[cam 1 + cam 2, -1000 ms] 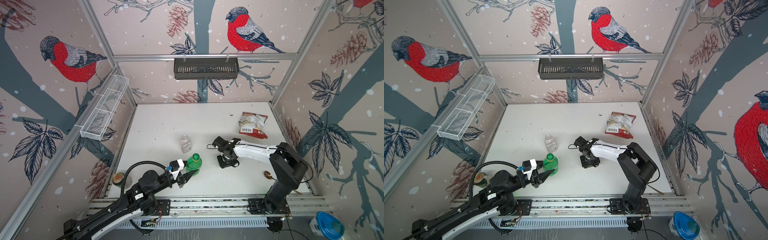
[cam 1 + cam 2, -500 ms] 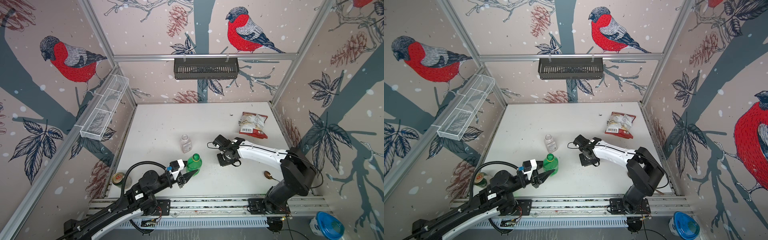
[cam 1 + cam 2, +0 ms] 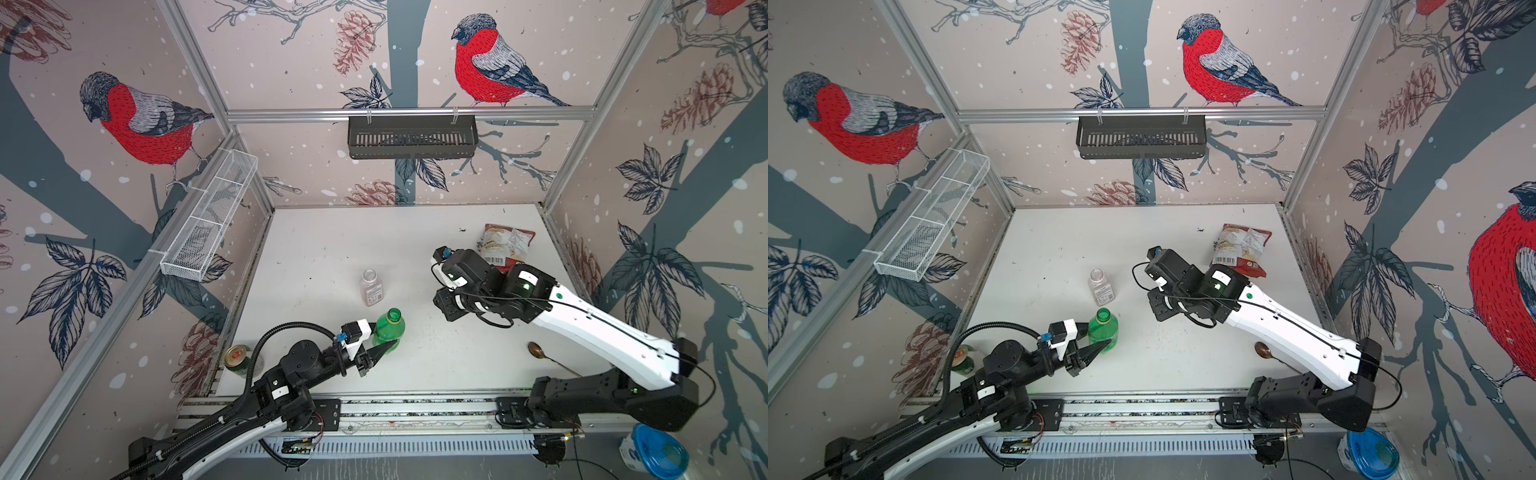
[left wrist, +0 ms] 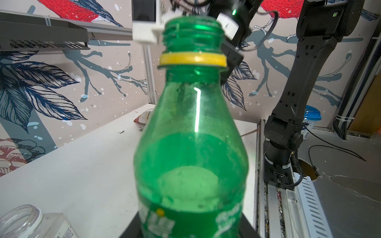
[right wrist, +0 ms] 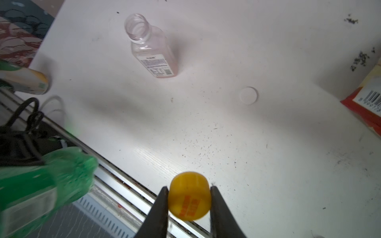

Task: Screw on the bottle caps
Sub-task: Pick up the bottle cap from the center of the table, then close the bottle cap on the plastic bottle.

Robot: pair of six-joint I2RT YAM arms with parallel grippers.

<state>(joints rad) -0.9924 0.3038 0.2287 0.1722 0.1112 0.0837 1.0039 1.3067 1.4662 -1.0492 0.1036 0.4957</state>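
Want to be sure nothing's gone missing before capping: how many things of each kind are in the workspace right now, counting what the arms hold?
Bottles: 2 (green bottle, clear bottle)
Caps: 2 (yellow cap, white cap)
Can: 1
Snack bag: 1
Spoon: 1
Total: 7

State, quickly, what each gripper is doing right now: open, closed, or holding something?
Left gripper: closed on the green bottle.
Right gripper: closed on the yellow cap.
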